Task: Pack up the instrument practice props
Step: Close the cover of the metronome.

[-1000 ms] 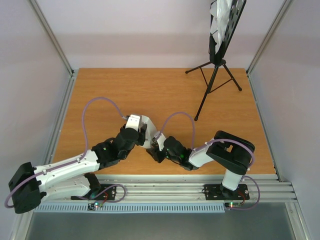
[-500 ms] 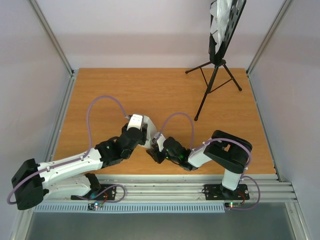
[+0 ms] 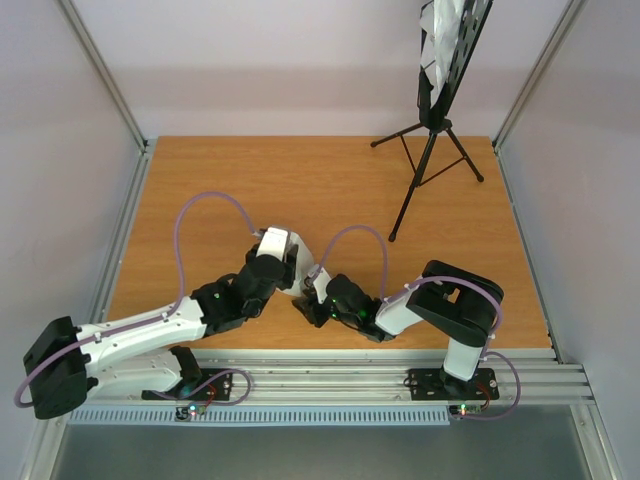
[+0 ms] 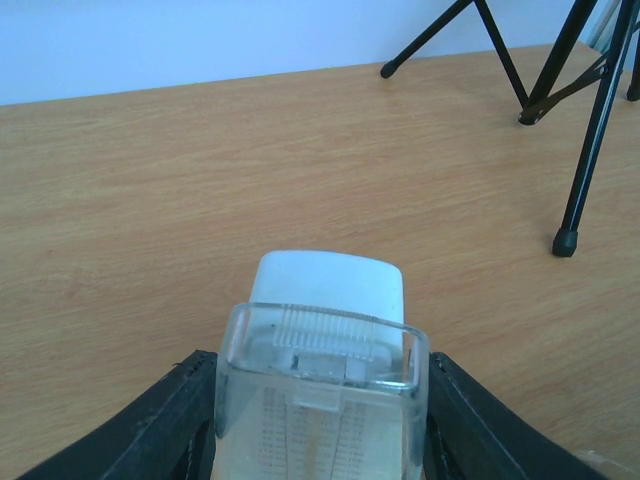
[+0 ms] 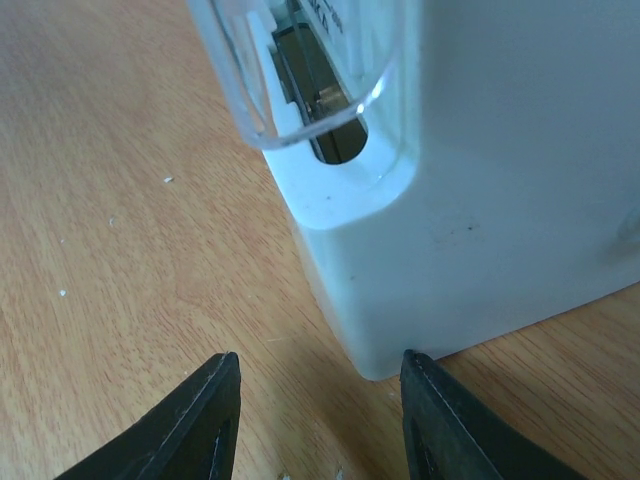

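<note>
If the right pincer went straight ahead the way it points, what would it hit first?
Most likely the metronome: the corner of its white base stands just ahead, between the fingers of the open right pincer, seemingly very close.

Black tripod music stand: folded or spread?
Spread. The black tripod music stand stands upright on the wooden table, legs splayed, white sheet-music pages on its desk.

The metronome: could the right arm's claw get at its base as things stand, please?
Probably yes: the right claw is open just short of the metronome, with only bare table between.
</note>
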Available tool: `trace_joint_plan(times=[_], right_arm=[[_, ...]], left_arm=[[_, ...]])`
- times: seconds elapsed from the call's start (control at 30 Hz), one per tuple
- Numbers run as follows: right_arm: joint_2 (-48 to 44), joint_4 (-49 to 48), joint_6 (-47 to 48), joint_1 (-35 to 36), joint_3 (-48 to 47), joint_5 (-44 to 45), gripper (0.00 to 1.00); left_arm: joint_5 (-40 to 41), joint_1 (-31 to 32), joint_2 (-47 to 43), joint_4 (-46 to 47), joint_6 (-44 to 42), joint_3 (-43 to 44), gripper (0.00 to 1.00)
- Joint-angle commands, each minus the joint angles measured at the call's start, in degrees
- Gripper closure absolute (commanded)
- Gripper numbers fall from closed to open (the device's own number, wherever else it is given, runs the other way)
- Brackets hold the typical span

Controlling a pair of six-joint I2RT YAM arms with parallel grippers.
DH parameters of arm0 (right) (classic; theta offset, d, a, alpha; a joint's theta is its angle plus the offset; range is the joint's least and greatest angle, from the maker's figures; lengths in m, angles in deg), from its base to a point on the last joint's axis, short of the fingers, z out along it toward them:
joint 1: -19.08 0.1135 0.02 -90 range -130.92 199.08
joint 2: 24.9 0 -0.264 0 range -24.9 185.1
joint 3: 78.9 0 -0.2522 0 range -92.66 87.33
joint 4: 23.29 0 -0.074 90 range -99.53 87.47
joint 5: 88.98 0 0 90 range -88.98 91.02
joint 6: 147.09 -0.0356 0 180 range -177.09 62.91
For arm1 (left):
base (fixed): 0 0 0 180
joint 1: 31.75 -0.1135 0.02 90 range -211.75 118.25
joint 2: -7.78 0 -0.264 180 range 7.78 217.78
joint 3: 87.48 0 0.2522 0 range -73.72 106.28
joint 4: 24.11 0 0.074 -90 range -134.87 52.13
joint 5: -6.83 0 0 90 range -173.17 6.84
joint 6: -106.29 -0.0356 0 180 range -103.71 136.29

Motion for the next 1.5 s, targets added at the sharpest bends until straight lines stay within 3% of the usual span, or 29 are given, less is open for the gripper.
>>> trace_joint_plan(times=[0.0, 0.8, 1.47], right_arm=[[0.6, -2.8, -0.6, 0.5, -0.9, 1.2, 0.54], [0.5, -2.2, -0.6, 0.7, -0.7, 1.0, 0.54], [1.1, -1.7, -0.4, 1.1, -1.3, 0.8, 0.54]], left_arm=[[-0.3, 0.2, -0.5, 5.9, -0.7, -1.3, 0.57], [-3.5, -0.8, -0.7, 14.4, -3.3, -6.0, 0.56], [-11.2, -4.5, 0.2, 18.6, -5.9, -8.4, 0.56]])
